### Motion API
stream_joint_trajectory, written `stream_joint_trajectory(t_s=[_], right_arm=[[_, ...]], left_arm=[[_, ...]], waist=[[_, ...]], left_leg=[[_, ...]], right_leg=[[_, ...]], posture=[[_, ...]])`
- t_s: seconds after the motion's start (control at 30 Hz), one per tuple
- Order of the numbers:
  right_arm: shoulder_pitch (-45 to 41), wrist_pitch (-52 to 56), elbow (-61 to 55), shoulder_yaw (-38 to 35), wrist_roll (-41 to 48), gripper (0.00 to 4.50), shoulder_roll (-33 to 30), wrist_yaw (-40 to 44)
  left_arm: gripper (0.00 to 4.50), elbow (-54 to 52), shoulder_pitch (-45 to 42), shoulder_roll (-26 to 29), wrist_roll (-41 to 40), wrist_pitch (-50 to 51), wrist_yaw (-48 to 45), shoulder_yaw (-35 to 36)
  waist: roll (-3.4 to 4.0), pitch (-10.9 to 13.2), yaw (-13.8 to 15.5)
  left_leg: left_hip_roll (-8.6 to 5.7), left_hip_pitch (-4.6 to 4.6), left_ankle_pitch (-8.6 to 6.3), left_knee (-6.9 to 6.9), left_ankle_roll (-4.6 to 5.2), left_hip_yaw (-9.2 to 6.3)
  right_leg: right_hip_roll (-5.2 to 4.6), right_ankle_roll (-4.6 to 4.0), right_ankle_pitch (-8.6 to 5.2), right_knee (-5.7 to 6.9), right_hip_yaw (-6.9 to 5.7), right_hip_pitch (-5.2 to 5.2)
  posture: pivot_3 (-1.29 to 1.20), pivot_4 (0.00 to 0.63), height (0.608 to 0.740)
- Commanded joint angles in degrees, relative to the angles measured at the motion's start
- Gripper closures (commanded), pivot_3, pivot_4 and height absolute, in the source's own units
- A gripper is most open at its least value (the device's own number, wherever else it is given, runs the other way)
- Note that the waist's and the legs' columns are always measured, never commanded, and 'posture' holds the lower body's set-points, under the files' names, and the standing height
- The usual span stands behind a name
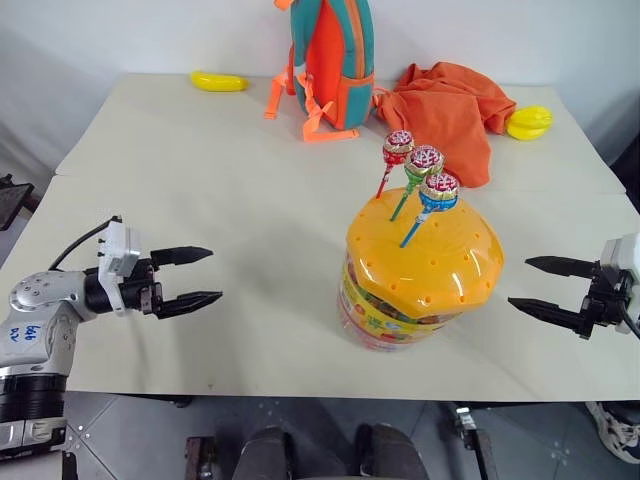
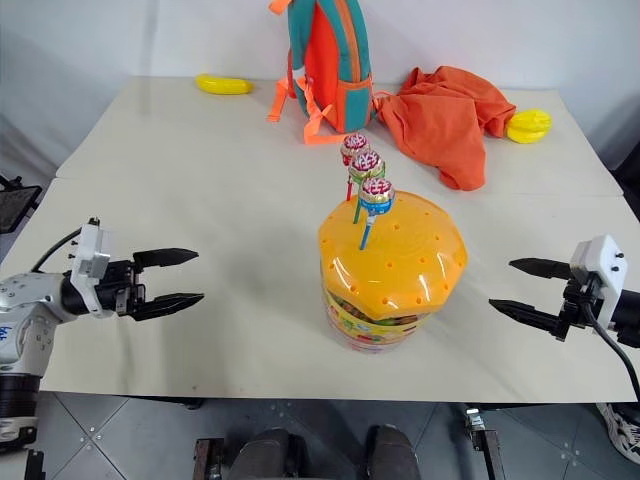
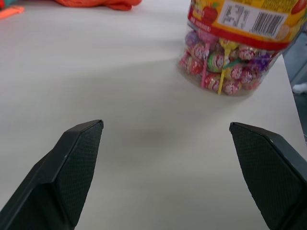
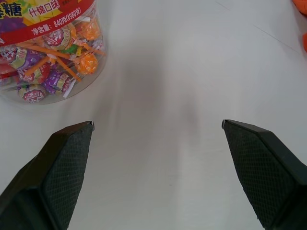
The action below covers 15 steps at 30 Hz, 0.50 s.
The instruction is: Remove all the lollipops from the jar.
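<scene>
Three lollipops (image 1: 420,170) stood upright in the jar's (image 1: 420,270) orange lid, none removed.

From left to right: the left gripper (image 1: 195,277) hovered over the white table (image 1: 200,180), jaws spread and empty; the jar sat near the table's front edge; the right gripper (image 1: 535,285) hung beyond it, jaws likewise spread and empty.

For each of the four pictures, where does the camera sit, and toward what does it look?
Left eye view: on the head, looking down at the jar; left gripper and right gripper show.
Right eye view: the same scene.
Left wrist view: on the left wrist, between its open fingers toward the jar.
Right wrist view: on the right wrist, between its open fingers toward the jar.
All four share the jar and the table.
</scene>
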Motion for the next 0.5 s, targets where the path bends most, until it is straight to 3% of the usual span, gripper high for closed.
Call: stream_joint_trajectory(t_s=[0.03, 0.27, 0.5], right_arm=[[-0.6, -0.7, -0.2, -2.5, 1.1, 0.01, -1.4, 0.0], [-0.8, -0.2, -0.3, -3.0, 1.5, 0.01, -2.0, 0.4], [-1.4, 0.7, -0.7, -3.2, 3.0, 0.01, -3.4, 1.1]], left_arm=[[0.00, -3.2, 0.5, 0.9, -2.4, 1.1, -0.2, 2.2], [0.00, -7.0, 0.7, 2.4, -5.5, 9.2, 3.0, 3.8], [0.00, -9.3, -3.3, 4.9, -3.5, 7.8, 4.1, 3.1]], waist=[[0.00, 0.0, 0.0], [0.00, 0.0, 0.0], [0.00, 0.0, 0.1]], left_leg=[[0.00, 0.00, 0.00, 0.00, 0.00, 0.00], [0.00, 0.00, 0.00, 0.00, 0.00, -0.01], [0.01, 0.00, 0.00, 0.00, 0.00, -0.01]], right_leg=[[0.00, 0.00, 0.00, 0.00, 0.00, 0.00], [0.00, 0.00, 0.00, 0.00, 0.00, 0.00], [0.00, 0.00, 0.00, 0.00, 0.01, 0.00]], posture=[[0.00, 0.150, 0.740], [0.00, 0.150, 0.740], [0.00, 0.150, 0.740]])
